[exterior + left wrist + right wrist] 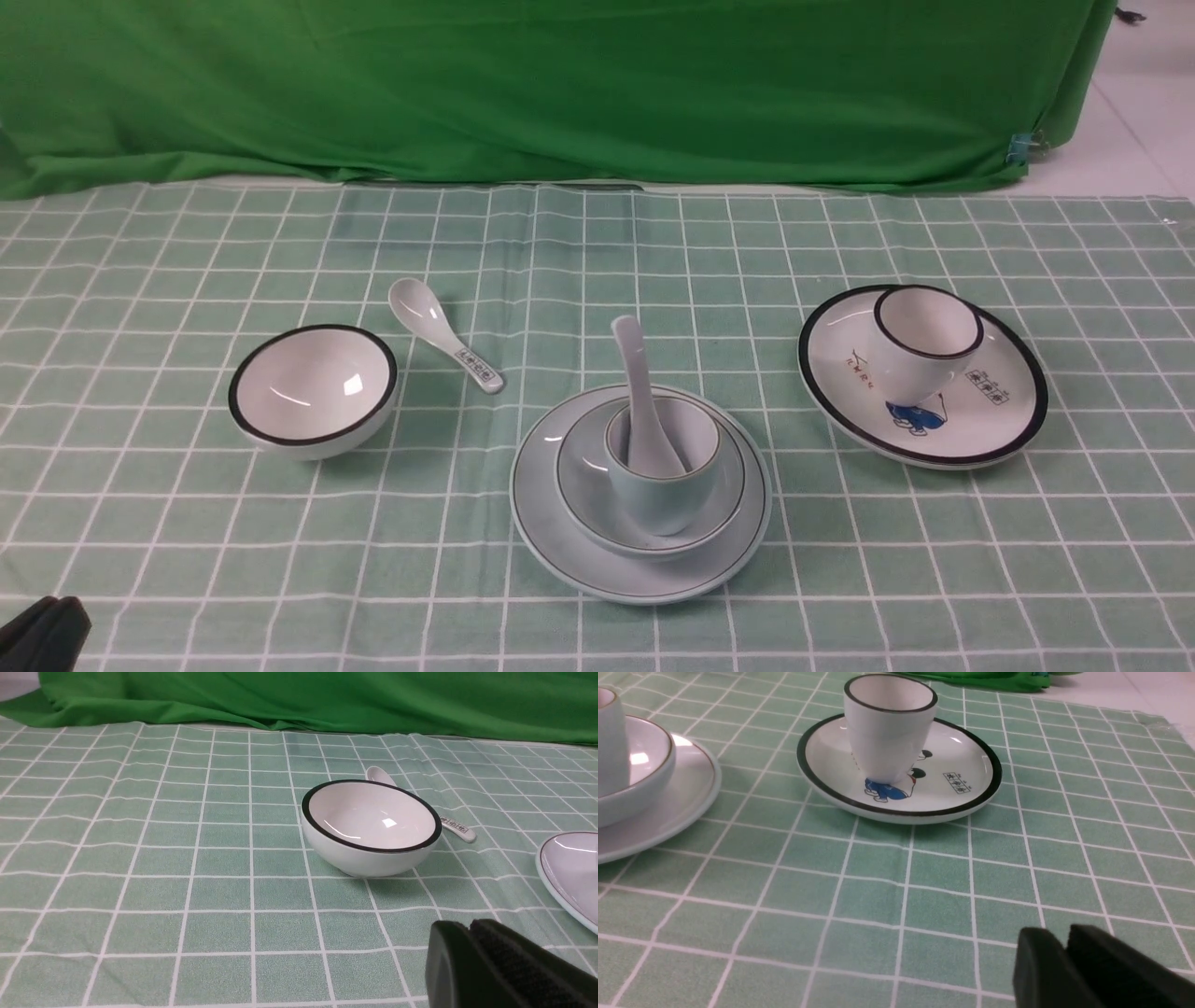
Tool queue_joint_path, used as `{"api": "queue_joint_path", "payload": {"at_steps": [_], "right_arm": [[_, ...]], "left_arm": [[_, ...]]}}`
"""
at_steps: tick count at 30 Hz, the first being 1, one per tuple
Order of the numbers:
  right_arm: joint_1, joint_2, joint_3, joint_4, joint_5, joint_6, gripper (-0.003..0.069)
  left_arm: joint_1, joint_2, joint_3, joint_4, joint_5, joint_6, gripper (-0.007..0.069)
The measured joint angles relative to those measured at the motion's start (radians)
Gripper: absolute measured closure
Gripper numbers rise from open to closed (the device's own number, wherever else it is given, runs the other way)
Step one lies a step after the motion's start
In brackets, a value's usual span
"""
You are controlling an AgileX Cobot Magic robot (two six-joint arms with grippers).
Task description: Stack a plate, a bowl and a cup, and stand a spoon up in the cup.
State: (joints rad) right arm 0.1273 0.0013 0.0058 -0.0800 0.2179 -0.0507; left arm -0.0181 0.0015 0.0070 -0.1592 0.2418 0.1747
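The left claw [42, 630] is seen at 7 o'clock of the front view, low over the tabletop [140, 523]; its fingers are pressed together and nothing is held. A white black-rimmed bowl [313, 390] is set at 9 o'clock of the stack, with a printed-handle spoon [443, 334] lying just beside it. The plate [640, 499] is placed near the centre, toward 6 o'clock. The bowl [651, 483] is seated on the plate, the cup [663, 464] stands upright inside the bowl, and the spoon [640, 401] is stood in the cup, handle leaning toward 12 o'clock. At 3 o'clock, a white black-rimmed cup [924, 343] rests on a decorated plate [922, 378]. The right claw [1069, 970] is shown only in its wrist view, empty; whether its fingers are spread cannot be told.
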Motion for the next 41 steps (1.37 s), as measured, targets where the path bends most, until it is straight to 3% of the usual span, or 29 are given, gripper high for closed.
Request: {"api": "queue_joint_path", "payload": {"at_steps": [41], "right_arm": [[0.0,0.0,0.0,0.0,0.0,-0.004,0.0424]], "left_arm": [[0.0,0.0,0.0,0.0,-0.004,0.0,0.0608]]}}
